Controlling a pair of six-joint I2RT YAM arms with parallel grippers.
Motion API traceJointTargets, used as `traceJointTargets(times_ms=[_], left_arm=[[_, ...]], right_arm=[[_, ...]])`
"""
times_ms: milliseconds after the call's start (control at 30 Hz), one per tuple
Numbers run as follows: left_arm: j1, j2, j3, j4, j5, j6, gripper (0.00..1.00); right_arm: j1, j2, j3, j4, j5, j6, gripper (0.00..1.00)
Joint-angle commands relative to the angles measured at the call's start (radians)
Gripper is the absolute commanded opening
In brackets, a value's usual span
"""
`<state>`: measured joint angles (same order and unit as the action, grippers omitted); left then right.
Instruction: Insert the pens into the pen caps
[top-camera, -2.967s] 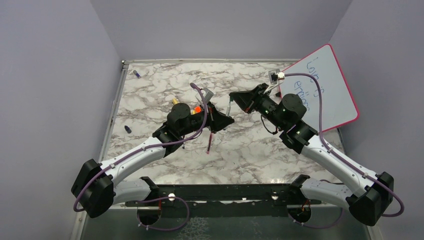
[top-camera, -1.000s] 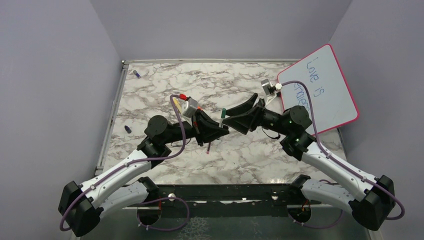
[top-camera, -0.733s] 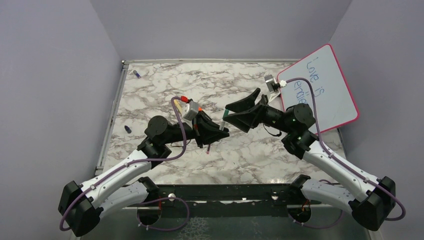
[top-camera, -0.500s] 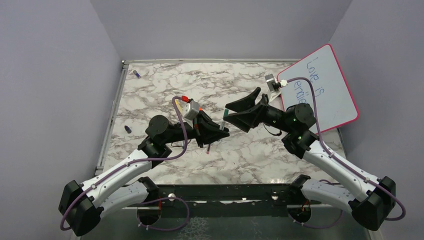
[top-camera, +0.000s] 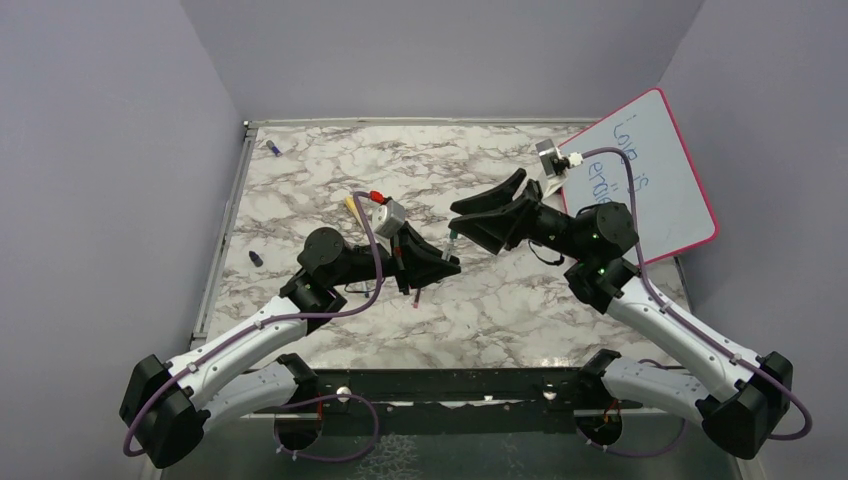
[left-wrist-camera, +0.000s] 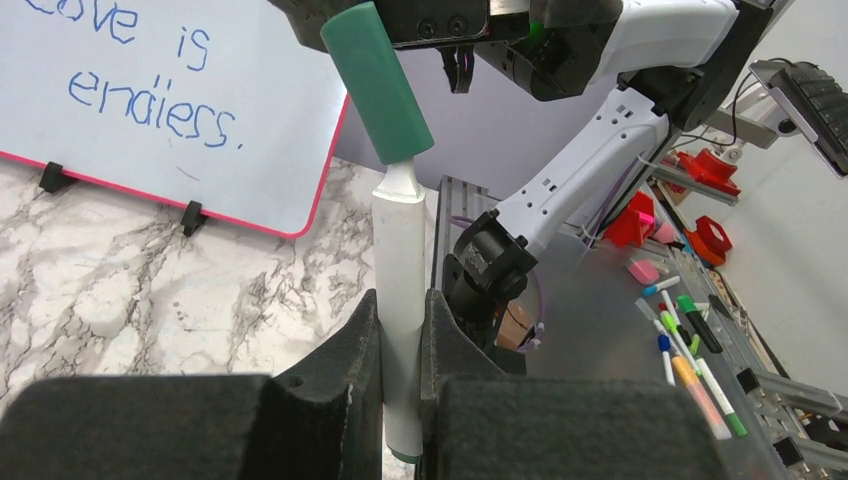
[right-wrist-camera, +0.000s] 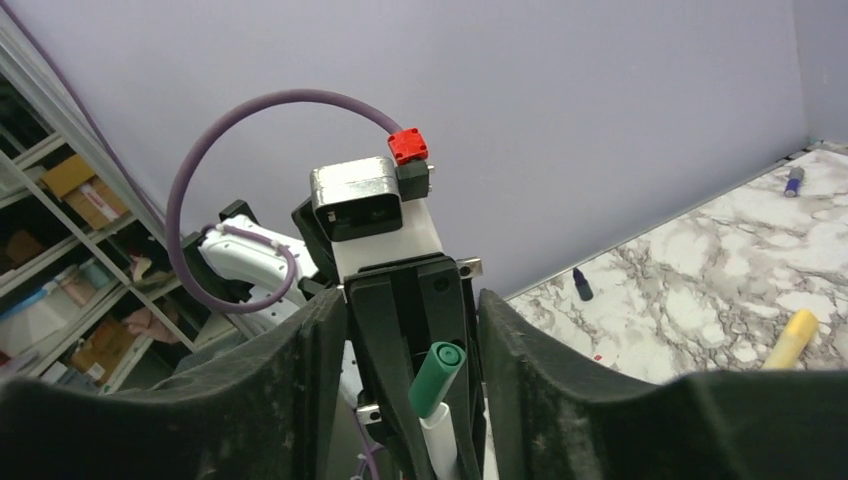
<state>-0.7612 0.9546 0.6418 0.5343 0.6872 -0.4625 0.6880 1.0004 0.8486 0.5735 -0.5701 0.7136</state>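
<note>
Left gripper (left-wrist-camera: 400, 312) is clamped tight on a white pen (left-wrist-camera: 398, 250), holding it upright above the middle of the marble tabletop (top-camera: 500, 300) so its tip meets the other arm. Its green cap (left-wrist-camera: 377, 80) sits on the tip, tilted and seemingly not pushed home. Right gripper (right-wrist-camera: 410, 300) stands open either side of that cap, gripping nothing (probably placed to press it down). Two blue caps lie by the left edge, a pink-framed whiteboard (top-camera: 650, 180) leans at the far right corner, and lilac walls enclose three sides.

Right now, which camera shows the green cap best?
The left wrist view: the green cap is large, sitting tilted on the pen tip. The right wrist view shows it small; the top view, a speck.
</note>
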Motion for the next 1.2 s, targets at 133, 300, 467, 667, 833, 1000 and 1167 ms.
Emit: traceJointTargets(times_ms=[133,300,467,667,833,1000,1167], left_arm=[[-0.001,-0.001,0.036,0.017,-0.002,-0.010,0.00],[-0.001,-0.003,0.038,0.017,-0.012,-0.013,0.00],[-0.002,-0.002,0.045,0.013,-0.041,-0.040,0.00],[0.000,-0.012,0.052,0.004,-0.042,-0.045,0.00],[0.000,-0.001,0.051,-0.008,-0.012,-0.029,0.00],[0.000,0.006,0.053,-0.013,-0.003,-0.025,0.00],[0.000,0.011,0.056,-0.013,-0.006,-0.029,0.00]], right_arm=[[0.003,0.013,0.009,-0.013,0.002,0.005,0.40],[0.003,0.007,0.007,-0.016,-0.025,-0.003,0.27],[0.002,0.015,0.026,-0.071,-0.077,-0.053,0.18],[0.002,-0.004,0.029,-0.103,-0.064,-0.078,0.23],[0.002,-0.003,0.065,-0.109,-0.008,-0.075,0.58],[0.002,0.032,0.096,-0.130,0.027,-0.069,0.64],[0.002,0.054,0.097,-0.119,-0.001,-0.056,0.58]])
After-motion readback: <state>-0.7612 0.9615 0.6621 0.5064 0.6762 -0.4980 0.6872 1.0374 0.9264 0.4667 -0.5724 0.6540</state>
